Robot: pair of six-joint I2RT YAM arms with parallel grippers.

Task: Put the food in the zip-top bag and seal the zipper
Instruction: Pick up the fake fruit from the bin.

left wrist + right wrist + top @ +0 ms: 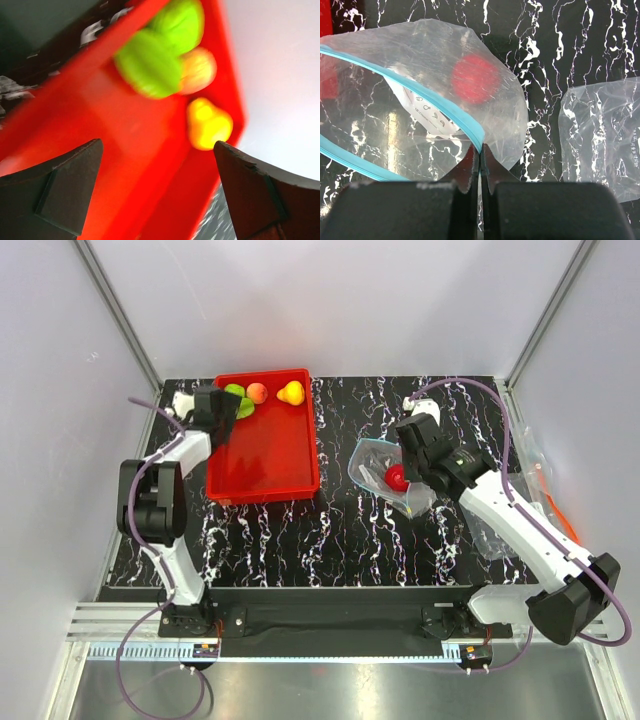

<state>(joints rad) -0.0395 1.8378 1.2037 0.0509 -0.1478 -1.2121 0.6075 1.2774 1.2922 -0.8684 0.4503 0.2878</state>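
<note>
Right gripper (480,157) clenched on the zipper (440,107) — it's propping the zip-top bag (380,130) open on the counter (545,30), red apple (475,80) inside. Left gripper (159,175) spread wide over the red tray (125,165) — pear (209,124), peach (200,70) and green pieces (150,65) waiting there.

A red tray (265,455) sits on the black white-veined table (330,530); loose clear plastic (600,140) lies at its right edge.

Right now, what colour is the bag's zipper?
The zipper is light blue, clearest in the right wrist view.
</note>
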